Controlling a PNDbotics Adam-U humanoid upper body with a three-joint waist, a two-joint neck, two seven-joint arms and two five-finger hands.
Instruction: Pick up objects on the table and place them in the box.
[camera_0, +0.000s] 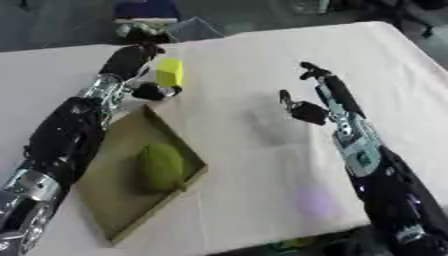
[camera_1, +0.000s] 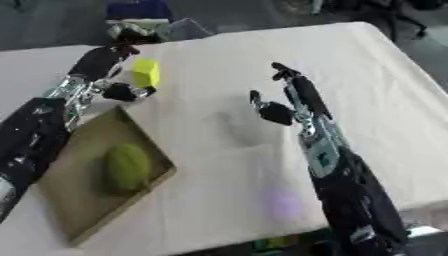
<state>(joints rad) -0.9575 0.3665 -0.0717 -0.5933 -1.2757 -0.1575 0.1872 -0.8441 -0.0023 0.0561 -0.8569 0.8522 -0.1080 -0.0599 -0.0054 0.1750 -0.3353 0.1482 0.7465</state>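
Left hand (camera_0: 144, 67): fingers and thumb open around the yellow block (camera_0: 170, 73), just past the box's far corner.
Right hand (camera_0: 317, 97): fingers straight, holding nothing, above the table (camera_0: 262, 60).
Box (camera_0: 118, 210): holds a green oval object (camera_0: 161, 167).
Writing: none readable.

Both views look down from the robot's head, high above the near edge of the tabletop (camera_0: 262, 60), facing across it toward the far side of the room. They sit side by side, so they share nearly everything: the brown box (camera_0: 122, 200) at the left and both arms. The right eye view shows everything shifted leftward, cropping the left arm.
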